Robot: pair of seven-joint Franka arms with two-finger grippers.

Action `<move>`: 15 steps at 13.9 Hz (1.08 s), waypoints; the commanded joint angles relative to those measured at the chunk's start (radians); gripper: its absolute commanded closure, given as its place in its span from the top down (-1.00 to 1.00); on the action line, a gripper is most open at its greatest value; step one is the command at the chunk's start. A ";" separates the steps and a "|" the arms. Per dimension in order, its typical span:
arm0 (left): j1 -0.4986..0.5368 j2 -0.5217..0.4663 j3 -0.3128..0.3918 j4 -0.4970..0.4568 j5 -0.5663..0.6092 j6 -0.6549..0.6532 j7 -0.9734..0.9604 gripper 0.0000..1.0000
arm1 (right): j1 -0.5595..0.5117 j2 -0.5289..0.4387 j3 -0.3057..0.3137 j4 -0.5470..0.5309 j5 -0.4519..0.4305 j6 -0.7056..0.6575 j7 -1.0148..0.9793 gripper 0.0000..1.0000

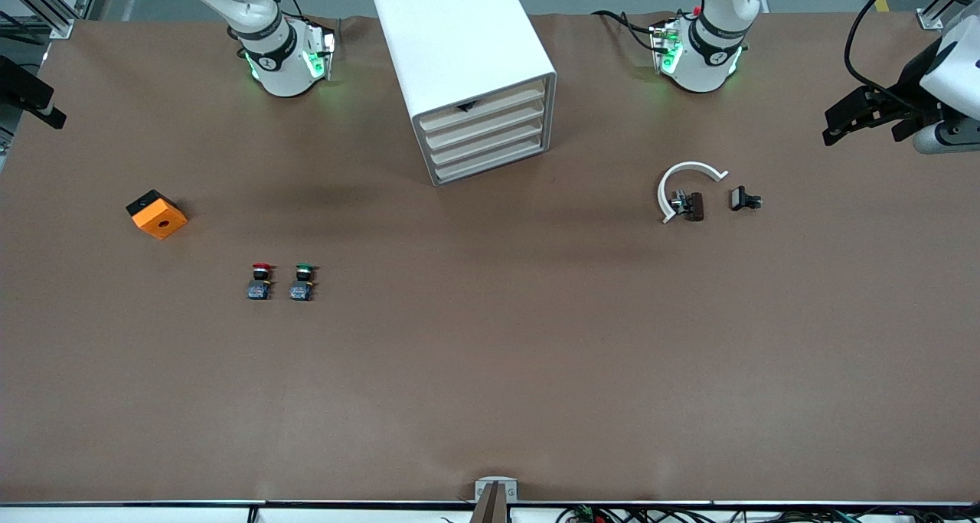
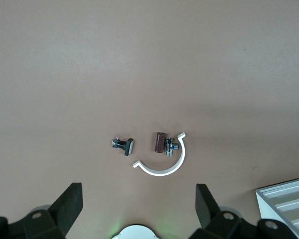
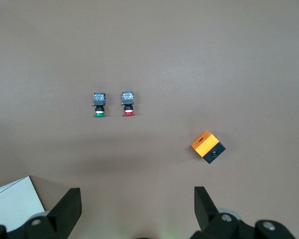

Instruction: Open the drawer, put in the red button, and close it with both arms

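One white cabinet (image 1: 459,56) stood on the brown desk (image 1: 490,370) between the two arm bases, its four cream drawers all shut; the drawer (image 1: 484,125) second from the top sat flush with the rest.

Two push buttons lay side by side toward the right arm's end of the desk, nearer the front camera than the cabinet — the red button (image 1: 260,281) and a green button (image 1: 304,282), close together but not touching, the red one on the side toward an orange block (image 1: 157,214). That single orange-and-black block lay apart from them, closer to the desk's edge at that end.

Toward the left arm's end lay three small parts: one white curved clip (image 1: 685,186), one dark brown fitting (image 1: 689,205) inside its curve, and one small black piece (image 1: 743,199) just beside them.

Both arms waited high above the desk. The left claw (image 2: 139,211) hung over the clip and fittings with its fingers spread wide, empty. The right claw (image 3: 137,211) hung over the desk between the cabinet and the buttons — likewise spread wide and empty.
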 commanded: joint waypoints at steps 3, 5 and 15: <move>0.005 0.012 -0.002 0.029 0.000 -0.024 0.004 1.00 | -0.002 0.032 0.000 0.030 0.006 -0.003 0.004 1.00; 0.006 0.014 -0.002 0.029 0.000 -0.024 0.006 1.00 | 0.000 0.034 0.000 0.032 0.004 -0.001 0.004 1.00; -0.014 0.180 -0.005 0.024 -0.037 -0.019 -0.066 1.00 | 0.001 0.031 0.001 0.033 -0.002 -0.001 0.009 1.00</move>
